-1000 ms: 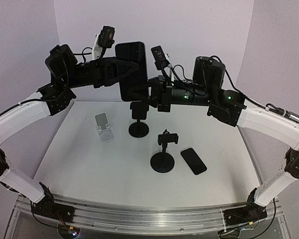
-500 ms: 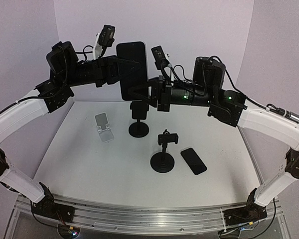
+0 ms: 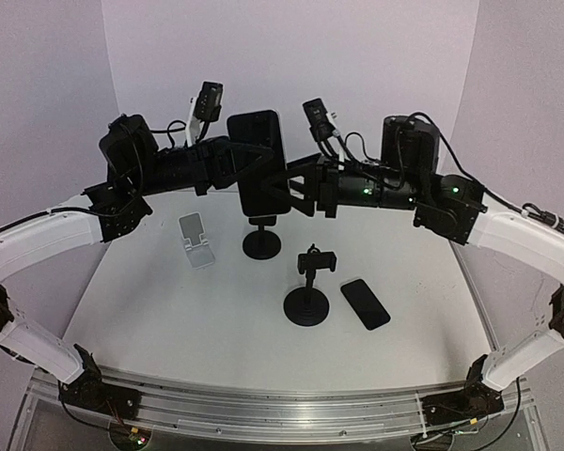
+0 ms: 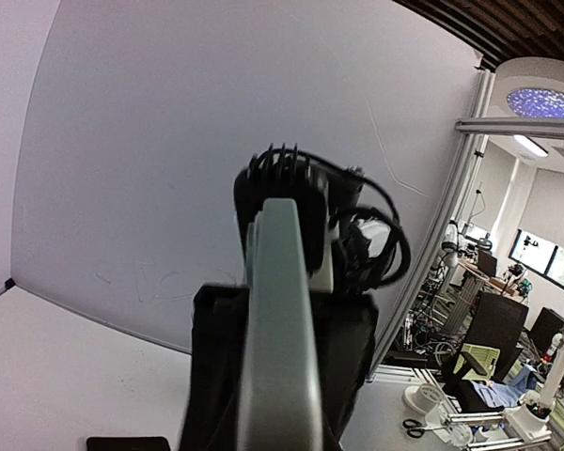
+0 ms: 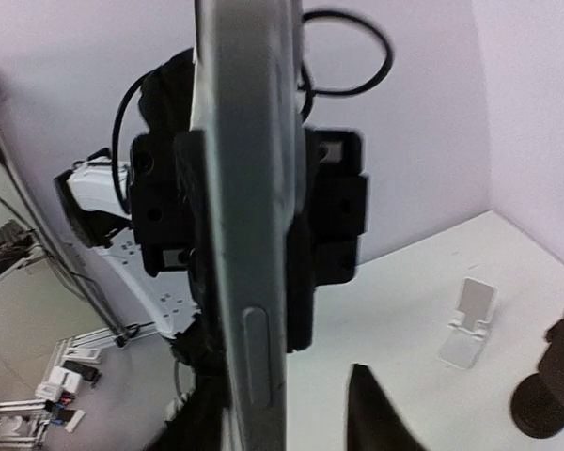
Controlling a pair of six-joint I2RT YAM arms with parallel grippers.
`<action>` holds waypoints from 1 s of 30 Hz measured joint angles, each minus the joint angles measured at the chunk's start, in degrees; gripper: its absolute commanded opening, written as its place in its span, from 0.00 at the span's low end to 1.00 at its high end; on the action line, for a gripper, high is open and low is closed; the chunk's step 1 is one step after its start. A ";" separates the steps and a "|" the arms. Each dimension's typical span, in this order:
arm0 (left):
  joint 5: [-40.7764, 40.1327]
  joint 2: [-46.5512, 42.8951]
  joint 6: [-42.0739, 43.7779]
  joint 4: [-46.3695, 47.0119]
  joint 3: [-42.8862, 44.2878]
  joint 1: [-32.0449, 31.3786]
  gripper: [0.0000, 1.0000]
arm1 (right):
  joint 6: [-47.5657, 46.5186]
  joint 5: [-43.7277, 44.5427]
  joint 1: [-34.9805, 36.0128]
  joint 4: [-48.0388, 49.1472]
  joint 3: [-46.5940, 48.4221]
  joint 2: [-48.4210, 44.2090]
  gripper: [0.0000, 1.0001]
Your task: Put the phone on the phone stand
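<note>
A black phone (image 3: 260,162) hangs upright in the air above the back of the table. My left gripper (image 3: 243,169) is shut on its left edge; in the left wrist view the phone's grey edge (image 4: 277,282) runs between the black fingers (image 4: 352,357). My right gripper (image 3: 297,184) reaches in from the right and stands open. In the right wrist view the phone's edge (image 5: 249,235) lies against one finger, and the other finger (image 5: 374,413) is clear of it. A black phone stand (image 3: 261,235) stands on the table just below the held phone.
A second black stand (image 3: 307,287) with a clamp sits nearer the middle. A white folding stand (image 3: 196,241) is to the left, also seen as the white stand (image 5: 470,324). Another dark phone (image 3: 365,303) lies flat at the right.
The left gripper has closed on the phone and the right gripper has opened off it. Both arms and the phone have shifted right and slightly down.
</note>
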 measured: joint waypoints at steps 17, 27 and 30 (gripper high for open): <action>-9.29 4.79 4.19 21.17 -13.02 -6.03 0.00 | 24.50 47.35 3.99 -32.05 -12.49 -12.21 0.73; -16.22 12.44 10.73 28.83 -14.71 -8.15 0.00 | 21.82 53.14 11.69 -23.65 -34.11 -18.42 0.46; -18.58 13.90 11.78 29.80 -14.71 -9.71 0.00 | 18.63 55.97 11.69 -16.48 -37.06 -21.38 0.46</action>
